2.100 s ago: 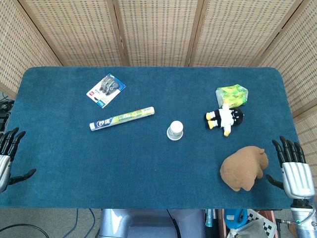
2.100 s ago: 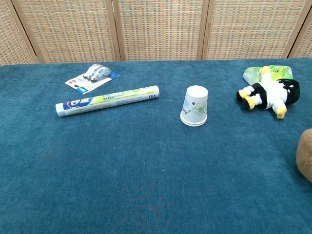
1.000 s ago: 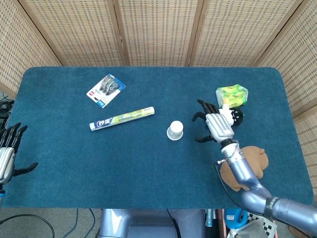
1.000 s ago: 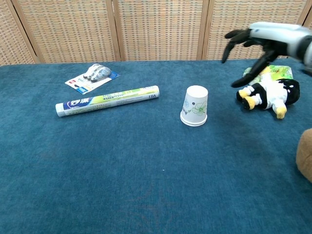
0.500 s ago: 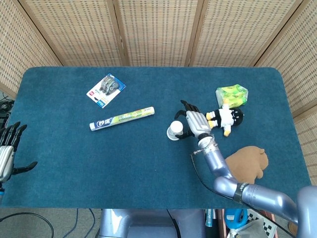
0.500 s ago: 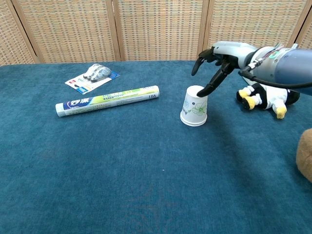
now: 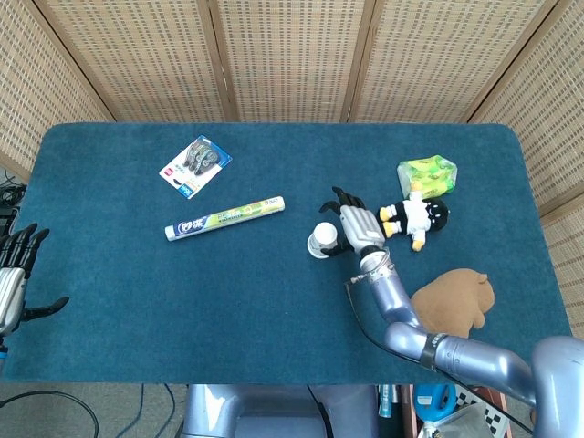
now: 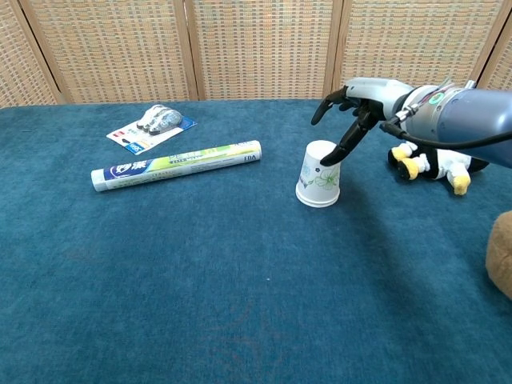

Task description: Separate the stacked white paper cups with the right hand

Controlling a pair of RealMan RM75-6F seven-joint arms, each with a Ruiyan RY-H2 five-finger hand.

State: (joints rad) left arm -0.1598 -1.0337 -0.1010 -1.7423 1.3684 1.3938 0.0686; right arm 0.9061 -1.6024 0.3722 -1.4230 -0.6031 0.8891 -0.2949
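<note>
Stacked white paper cups stood mouth-down a little right of the frame's centre on the blue desk, in both views. The right hand hung just above and to the right of them in the chest view, with one dark fingertip reaching down to the stack's upper right edge; whether it actually touched could not be told. From the head view the hand lay immediately right of the cups, its fingers spread and holding nothing. Its silver arm ran off to the right edge in the chest view and down toward the lower right corner in the head view.

The cups looked like a single short white cone with a faint green floral print on the side and a rolled rim against the cloth.

A black, white and yellow plush toy lay right of the hand, with a green packet just beyond it. A brown plush sat toward the lower right. Left of the cups lay a long roll of cling film, and further up-left a small blister pack. The left hand rested at the far left edge of the head view, fingers apart, empty.
</note>
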